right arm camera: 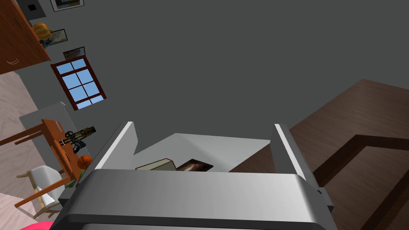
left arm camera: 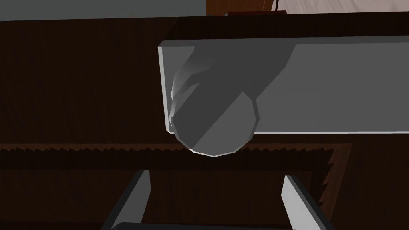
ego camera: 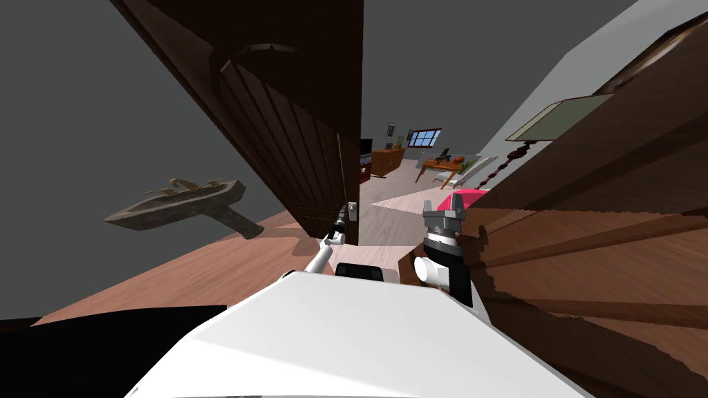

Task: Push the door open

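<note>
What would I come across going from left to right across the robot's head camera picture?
Pedestal sink → dark wooden door → left claw, open, at the door's handle edge → right claw, open, raised in the doorway.

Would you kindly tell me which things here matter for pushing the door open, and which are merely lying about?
For the job: door, knob, left end effector, open just short of the knob.

Lying about: sink, table, window; the right end effector is idle and open.
</note>
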You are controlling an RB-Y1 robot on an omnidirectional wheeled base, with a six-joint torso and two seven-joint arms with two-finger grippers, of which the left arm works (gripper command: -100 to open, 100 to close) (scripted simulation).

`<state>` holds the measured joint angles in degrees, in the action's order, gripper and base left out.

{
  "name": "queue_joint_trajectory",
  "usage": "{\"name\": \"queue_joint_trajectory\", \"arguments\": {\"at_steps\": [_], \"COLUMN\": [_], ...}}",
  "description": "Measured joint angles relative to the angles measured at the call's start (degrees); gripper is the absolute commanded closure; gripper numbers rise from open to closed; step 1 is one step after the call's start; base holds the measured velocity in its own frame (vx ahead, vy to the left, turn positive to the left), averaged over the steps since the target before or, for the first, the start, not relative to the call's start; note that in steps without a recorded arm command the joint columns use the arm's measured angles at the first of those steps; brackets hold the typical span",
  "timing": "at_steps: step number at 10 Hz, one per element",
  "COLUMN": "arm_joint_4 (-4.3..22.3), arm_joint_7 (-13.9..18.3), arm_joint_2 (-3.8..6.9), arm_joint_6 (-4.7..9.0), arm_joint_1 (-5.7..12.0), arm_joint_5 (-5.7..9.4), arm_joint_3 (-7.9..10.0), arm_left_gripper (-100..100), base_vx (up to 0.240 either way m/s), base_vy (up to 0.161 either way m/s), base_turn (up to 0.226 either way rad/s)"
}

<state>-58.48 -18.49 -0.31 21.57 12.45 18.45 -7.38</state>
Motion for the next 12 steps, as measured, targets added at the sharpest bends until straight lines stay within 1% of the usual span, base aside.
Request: {"name": "queue_joint_trajectory", "arguments": {"at_steps": [1, 2, 3, 8, 9, 10, 12], "arm_joint_4": [0.01, -0.12, -0.14, 0.05, 0.05, 0.19, 1.25], "arm_joint_7": [-0.14, -0.09, -0.06, -0.13, -0.11, -0.66, -2.28], "arm_joint_2": [-1.01, -1.67, -1.74, -1.83, -1.83, -1.53, -0.68], "arm_joint_6": [0.15, 0.13, 0.1, -0.09, -0.08, -0.04, 0.33], "arm_joint_1": [-0.09, -0.07, -0.05, -0.16, -0.17, -0.19, 0.25], "arm_joint_5": [-0.05, -0.01, 0.0, -0.05, -0.04, 0.83, 3.17], "arm_joint_3": [0.06, 0.13, 0.13, -0.09, -0.08, -0.81, -2.58], "arm_left_gripper": [-100, -100, 100, 100, 100, 100, 100], "base_vx": [0.118, 0.043, -0.006, -0.009, 0.032, 0.093, 0.096], "base_vy": [-0.15, -0.079, 0.011, 0.013, 0.023, 0.04, 0.009], "base_turn": [-0.011, 0.008, -0.003, -0.008, 0.064, 0.096, 0.071]}}
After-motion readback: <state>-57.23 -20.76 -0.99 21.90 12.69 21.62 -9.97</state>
